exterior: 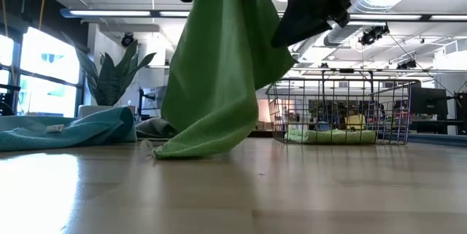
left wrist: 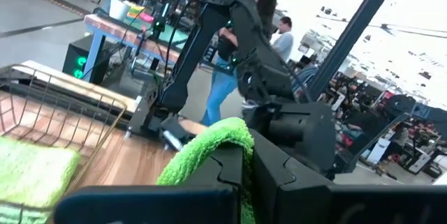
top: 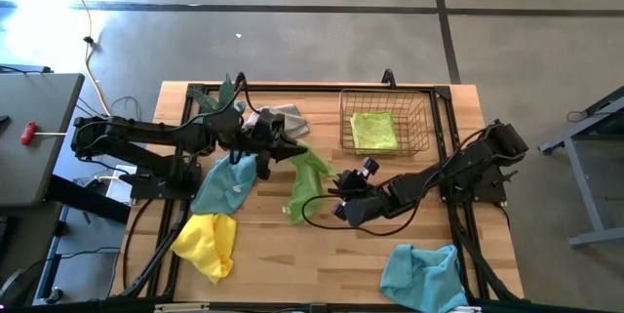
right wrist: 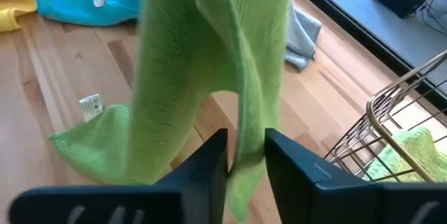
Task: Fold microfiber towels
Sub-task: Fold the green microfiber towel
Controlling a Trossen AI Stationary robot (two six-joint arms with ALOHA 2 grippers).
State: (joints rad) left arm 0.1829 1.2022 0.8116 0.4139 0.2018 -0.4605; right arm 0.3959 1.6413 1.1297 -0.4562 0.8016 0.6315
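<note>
The green towel (top: 310, 178) hangs lengthwise from the left pincer (top: 283, 147), clamped on its top corner, while the right pincer (right wrist: 246, 158), just beside, narrows around its lower edge above the bench (top: 322, 254).

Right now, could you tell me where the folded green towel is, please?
In the high view, the folded green towel lies inside the wire basket at the table's far right, beyond the right gripper.

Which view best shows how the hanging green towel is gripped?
The right wrist view: the green towel hangs with an edge between the right gripper fingers. The high view shows it stretched between both grippers, the low view only its drape touching the table, the left wrist view a bunched corner in the left gripper.
</note>
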